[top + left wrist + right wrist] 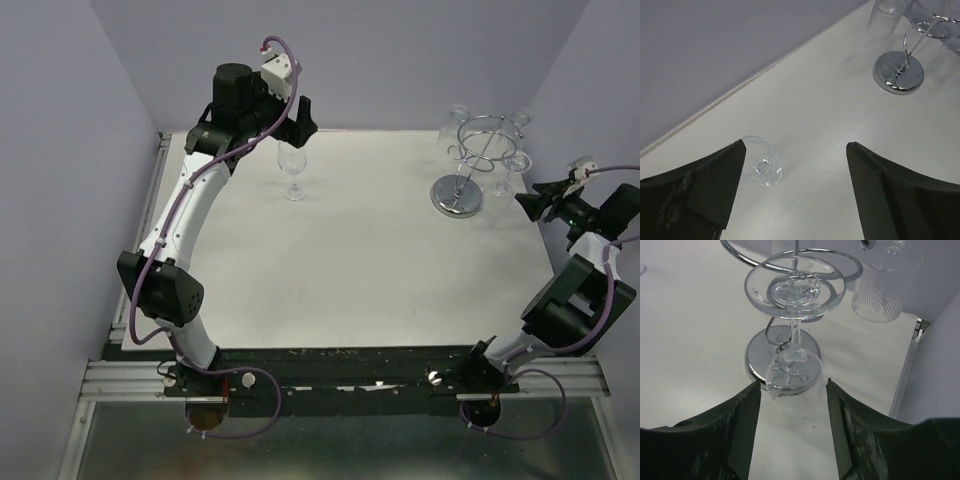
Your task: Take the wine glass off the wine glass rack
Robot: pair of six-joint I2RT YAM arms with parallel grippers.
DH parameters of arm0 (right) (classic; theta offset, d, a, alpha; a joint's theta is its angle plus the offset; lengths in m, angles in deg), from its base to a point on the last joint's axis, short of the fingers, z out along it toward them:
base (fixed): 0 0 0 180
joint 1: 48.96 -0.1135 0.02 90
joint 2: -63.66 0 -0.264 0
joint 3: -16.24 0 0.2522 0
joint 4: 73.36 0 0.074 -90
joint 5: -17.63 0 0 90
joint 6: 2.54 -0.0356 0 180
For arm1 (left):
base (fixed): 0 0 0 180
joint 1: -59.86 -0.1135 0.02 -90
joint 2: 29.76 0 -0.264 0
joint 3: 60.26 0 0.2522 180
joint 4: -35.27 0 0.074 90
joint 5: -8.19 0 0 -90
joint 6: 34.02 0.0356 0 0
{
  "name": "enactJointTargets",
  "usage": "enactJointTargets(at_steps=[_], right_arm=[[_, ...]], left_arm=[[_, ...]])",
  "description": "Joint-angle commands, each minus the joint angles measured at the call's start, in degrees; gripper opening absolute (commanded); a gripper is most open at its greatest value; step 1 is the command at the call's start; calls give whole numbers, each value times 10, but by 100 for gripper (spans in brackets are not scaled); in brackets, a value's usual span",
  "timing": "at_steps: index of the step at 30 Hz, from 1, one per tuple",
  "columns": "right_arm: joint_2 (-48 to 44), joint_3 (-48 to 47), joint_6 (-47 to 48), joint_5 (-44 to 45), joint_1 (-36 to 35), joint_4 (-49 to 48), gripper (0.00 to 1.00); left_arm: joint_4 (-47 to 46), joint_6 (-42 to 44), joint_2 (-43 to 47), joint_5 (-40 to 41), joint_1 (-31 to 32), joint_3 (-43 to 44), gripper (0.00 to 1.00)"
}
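- The wine glass rack [457,195] stands on its round chrome base at the far right of the white counter [380,260], with its wire rings looping above a thin post.
- In the right wrist view, a hanging wine glass [795,377] is upside down on the rack. Its foot rests on a wire ring and its stem and bowl point down in front of the base.
- The right pincer [793,385] is spread, with its dark fingertips still just short of that bowl. The fingers do not touch the glass yet.
- From above, the right pincer [528,203] sits at the right edge of the counter, just beside the rack and pointing left at it.
- A patterned glass [885,285] hangs from the far side of the rack, to the right of the hanging wine glass.
- A standing wine glass [293,165] is upright on the counter at the far left, well apart from the rack.
- The left pincer [297,130] hovers above this glass with its fingers spread wide and nothing between them. In the left wrist view, the glass rim [763,167] shows just beside the left finger.
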Motion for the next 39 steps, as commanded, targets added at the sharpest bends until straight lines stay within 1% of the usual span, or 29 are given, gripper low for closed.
enactJointTargets(at_steps=[1,3,4,8,12,18,22,31,34,39], right_arm=[[46,-55,-29,-61,-9,-57,63],[59,-78,4,-67,-25,-13,63],[62,-84,16,-64,-32,-6,63],[89,-90,-27,-55,-53,-60,63],[112,-108,-38,-47,-64,-77,63],[130,-117,-35,-29,-67,-83,63],[140,-115,-18,-21,-74,-79,62],[160,-121,-13,-2,-89,-97,54],[162,-118,-3,1,-91,-96,52],[159,-108,-4,12,-92,-114,46]], left_arm=[[36,58,-23,49,14,45,99],[41,68,-28,62,20,53,99],[43,73,-32,66,23,57,99],[51,83,-44,77,27,72,99],[57,99,-42,94,30,76,99],[57,107,-43,103,33,73,99],[54,112,-46,111,38,74,99],[60,123,-47,126,42,75,99],[60,124,-47,128,43,70,99],[61,125,-43,129,48,65,99]])
